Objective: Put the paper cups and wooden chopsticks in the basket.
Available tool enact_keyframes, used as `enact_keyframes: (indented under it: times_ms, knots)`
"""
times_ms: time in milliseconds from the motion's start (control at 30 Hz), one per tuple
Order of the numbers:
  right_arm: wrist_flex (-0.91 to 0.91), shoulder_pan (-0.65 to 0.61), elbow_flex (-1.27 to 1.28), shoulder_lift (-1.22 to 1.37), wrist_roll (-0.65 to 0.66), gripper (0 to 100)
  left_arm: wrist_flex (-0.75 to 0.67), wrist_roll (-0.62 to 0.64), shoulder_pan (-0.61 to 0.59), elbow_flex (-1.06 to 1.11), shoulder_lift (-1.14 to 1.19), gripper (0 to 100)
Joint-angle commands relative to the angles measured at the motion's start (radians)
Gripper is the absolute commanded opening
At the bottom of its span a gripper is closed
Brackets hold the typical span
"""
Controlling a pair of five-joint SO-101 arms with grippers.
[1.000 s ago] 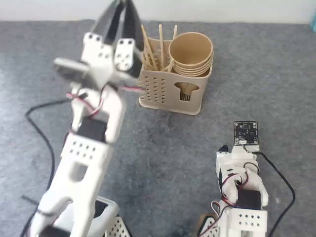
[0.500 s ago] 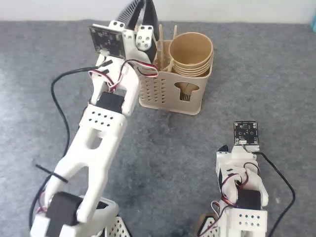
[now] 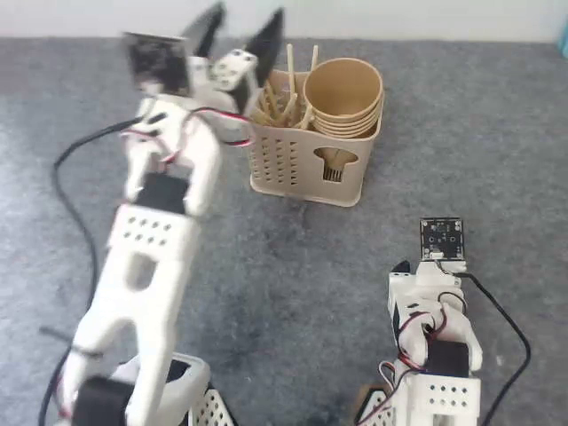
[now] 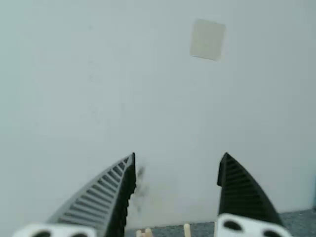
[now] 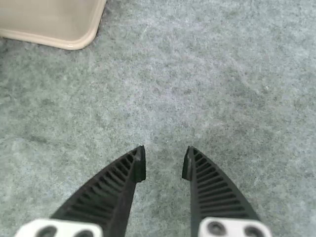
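High: one basket (image 3: 311,160) at the far side of the grey worktop (image 3: 479,160). Paper cups (image 3: 343,89) sit nested in one stack inside it, roughly five rims, exact count unclear. Wooden chopsticks (image 3: 288,84) stand in the neighbouring compartment, several, uncountable. Left arm is stretched up, left pincer (image 3: 244,35) apart beside the basket rim.
Left wrist: jaws wide, nothing between, aimed at a pale wall (image 4: 98,74).
Right wrist: right pincer (image 5: 164,163) slightly apart, low over the worktop.

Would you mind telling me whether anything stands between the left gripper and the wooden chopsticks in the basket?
Nothing visible does. The left gripper hangs open close to the wooden chopsticks, which stand in the basket next to the paper cups.
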Motion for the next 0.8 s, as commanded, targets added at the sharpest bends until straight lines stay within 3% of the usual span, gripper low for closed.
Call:
enact_keyframes:
  times_ms: [0,133,333,467,533,567,767]
  knots:
    - [-0.021,0.012,-0.009,0.004,0.018,13.6,0.210,0.014,-0.064,-0.067,-0.193,26]
    - [-0.021,0.012,-0.009,0.004,0.018,13.6,0.437,0.014,-0.129,-0.065,-0.351,26]
    - [-0.021,0.010,-0.011,0.004,0.018,13.6,0.663,0.015,-0.190,-0.061,-0.520,26]
    - [-0.013,0.035,-0.026,0.004,0.015,8.7,0.793,0.015,-0.233,-0.061,-0.603,16]
    - [-0.004,0.036,-0.052,0.004,0.018,0.0,0.848,0.015,-0.256,-0.056,-0.638,7]
    - [0.016,0.036,-0.060,0.004,0.018,1.4,0.867,0.015,-0.270,-0.047,-0.658,2]
    - [0.119,0.033,-0.094,0.004,0.009,0.7,0.901,0.015,-0.350,0.142,-0.836,1]
